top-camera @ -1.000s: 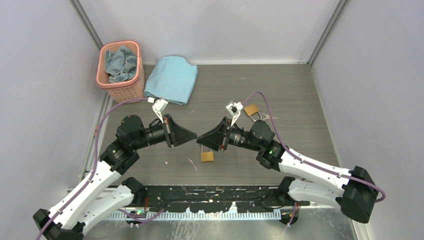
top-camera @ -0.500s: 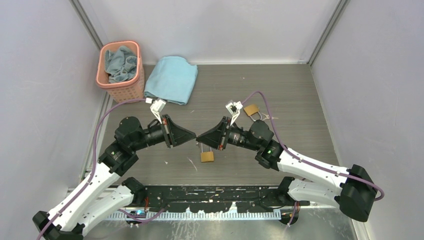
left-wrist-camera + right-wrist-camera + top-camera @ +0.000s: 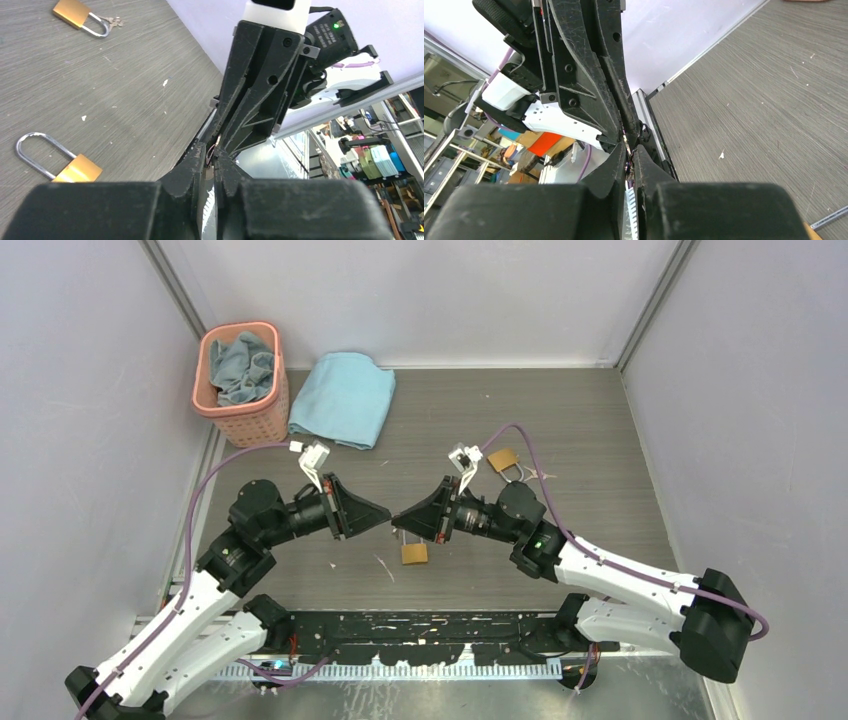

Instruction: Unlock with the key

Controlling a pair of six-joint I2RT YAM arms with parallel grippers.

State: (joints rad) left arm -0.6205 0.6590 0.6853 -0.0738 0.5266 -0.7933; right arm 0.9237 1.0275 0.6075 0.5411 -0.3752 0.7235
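Your left fingers are pinched closed, tip to tip with your right fingers, which are also drawn together. A brass padlock lies on the grey worktop just below them in the frame.

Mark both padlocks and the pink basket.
near padlock (image 3: 414, 553), top view, on its brass body.
far padlock (image 3: 503, 460), top view, on its brass body.
pink basket (image 3: 255, 425), top view, on its front wall.
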